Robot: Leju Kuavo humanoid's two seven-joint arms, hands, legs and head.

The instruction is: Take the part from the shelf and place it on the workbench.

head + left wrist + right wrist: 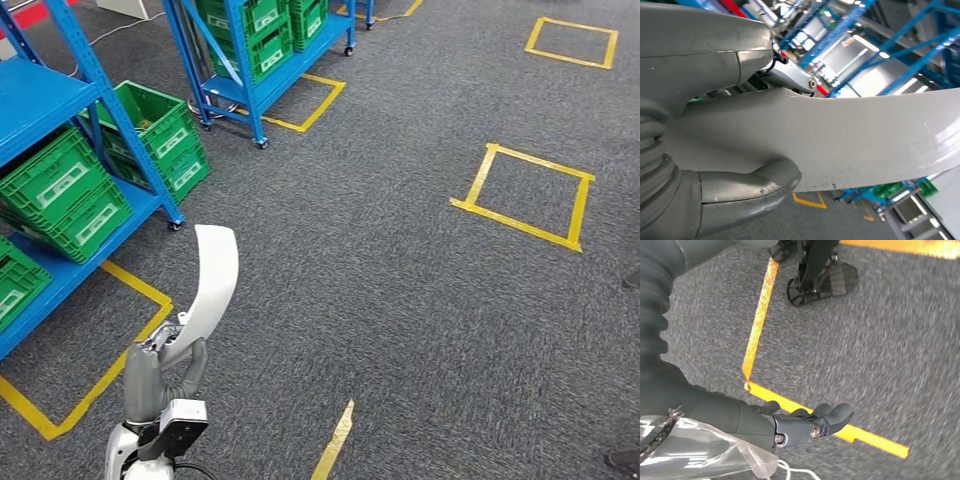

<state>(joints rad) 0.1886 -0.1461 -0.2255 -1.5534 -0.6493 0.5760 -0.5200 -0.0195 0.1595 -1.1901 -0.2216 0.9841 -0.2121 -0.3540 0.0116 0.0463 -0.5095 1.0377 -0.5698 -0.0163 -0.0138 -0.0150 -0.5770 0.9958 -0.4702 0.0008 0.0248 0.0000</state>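
Left hand [162, 365] raised, gripping curved white part [213, 275], right hand [806, 422] empty

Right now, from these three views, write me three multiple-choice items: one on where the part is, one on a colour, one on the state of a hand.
1. Where is the white curved part?
A. In a green bin
B. In the left hand
C. On the carpet

2. What colour are the bins on the blue shelf?
A. Green
B. Red
C. Grey

3. How is the right hand?
A. Holding the part
B. Gripping a shelf post
C. Holding nothing

Answers:
1. B: the head view shows the part rising from the left hand, and the left wrist view shows thumb and fingers closed around it.
2. A: every bin on the shelf is green.
3. C: the right wrist view shows its fingers over floor tape, holding nothing.
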